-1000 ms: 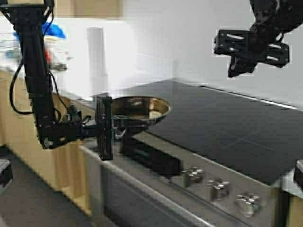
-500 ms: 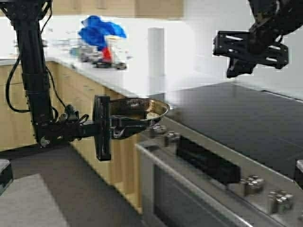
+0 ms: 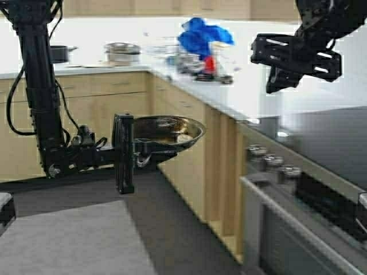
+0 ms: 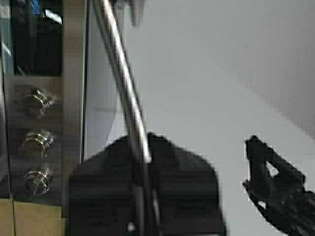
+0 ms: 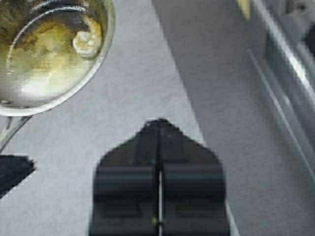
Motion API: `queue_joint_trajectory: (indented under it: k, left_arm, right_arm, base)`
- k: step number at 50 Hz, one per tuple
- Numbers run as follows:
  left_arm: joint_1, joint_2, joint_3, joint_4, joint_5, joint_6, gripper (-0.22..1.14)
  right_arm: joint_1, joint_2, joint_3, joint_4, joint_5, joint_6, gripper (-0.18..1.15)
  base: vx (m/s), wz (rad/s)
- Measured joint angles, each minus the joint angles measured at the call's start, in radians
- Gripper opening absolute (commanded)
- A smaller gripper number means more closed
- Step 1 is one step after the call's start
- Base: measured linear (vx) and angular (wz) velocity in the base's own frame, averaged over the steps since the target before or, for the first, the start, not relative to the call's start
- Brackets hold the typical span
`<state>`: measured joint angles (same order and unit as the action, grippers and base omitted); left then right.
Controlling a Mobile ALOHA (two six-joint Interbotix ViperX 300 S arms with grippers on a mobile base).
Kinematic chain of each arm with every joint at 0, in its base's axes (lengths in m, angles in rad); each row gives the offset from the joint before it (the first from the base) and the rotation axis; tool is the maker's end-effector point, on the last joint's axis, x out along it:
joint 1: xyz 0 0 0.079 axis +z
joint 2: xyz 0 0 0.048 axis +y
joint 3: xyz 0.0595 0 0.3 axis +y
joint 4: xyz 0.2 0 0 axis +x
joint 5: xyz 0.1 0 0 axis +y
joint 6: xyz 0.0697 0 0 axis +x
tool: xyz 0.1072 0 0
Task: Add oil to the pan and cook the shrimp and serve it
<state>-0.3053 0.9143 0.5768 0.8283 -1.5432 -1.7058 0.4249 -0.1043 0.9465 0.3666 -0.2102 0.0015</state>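
Left hand clamps pan handle, shrimp half-hidden by rim in high view; right hand closed, empty

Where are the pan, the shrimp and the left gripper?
pan (image 3: 163,127), high view, on its browned inside.
shrimp (image 5: 87,41), right wrist view, on its curled body.
left gripper (image 3: 125,153), high view, on the black fingers clamping the pan's handle.
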Motion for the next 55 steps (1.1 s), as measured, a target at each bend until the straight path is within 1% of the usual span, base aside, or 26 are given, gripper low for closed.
queue_joint_trajectory:
  k: [10,21,30,41,46,55]
  left_arm:
    - [-0.006,-0.003,0.005,0.000,0.002,0.002,0.03]
    - [0.020,-0.003,0.006,-0.006,0.000,0.005,0.03]
    - [0.021,-0.003,0.011,-0.006,0.002,0.028,0.03]
    - [0.021,-0.003,0.011,-0.006,0.000,0.028,0.03]
    - [0.020,-0.003,0.028,-0.006,0.000,0.035,0.03]
    - [0.017,-0.003,0.046,-0.002,0.000,0.038,0.03]
  right_arm:
    - [0.005,0.000,-0.014,-0.021,0.008,-0.012,0.07]
    - [0.006,0.000,-0.011,-0.023,0.012,-0.008,0.07]
    - [0.012,0.000,-0.003,-0.025,0.006,-0.009,0.07]
    - [0.020,0.032,-0.008,-0.041,-0.005,-0.012,0.07]
    - [0.006,0.051,-0.012,-0.044,-0.014,-0.005,0.07]
    - [0.018,0.080,-0.014,-0.044,-0.029,0.000,0.07]
  base:
    - [0.06,0.53]
    - [0.06,0.66]
    - [0.05,0.65]
    - [0.02,0.52]
    - [0.00,0.48]
    - [-0.01,0.51]
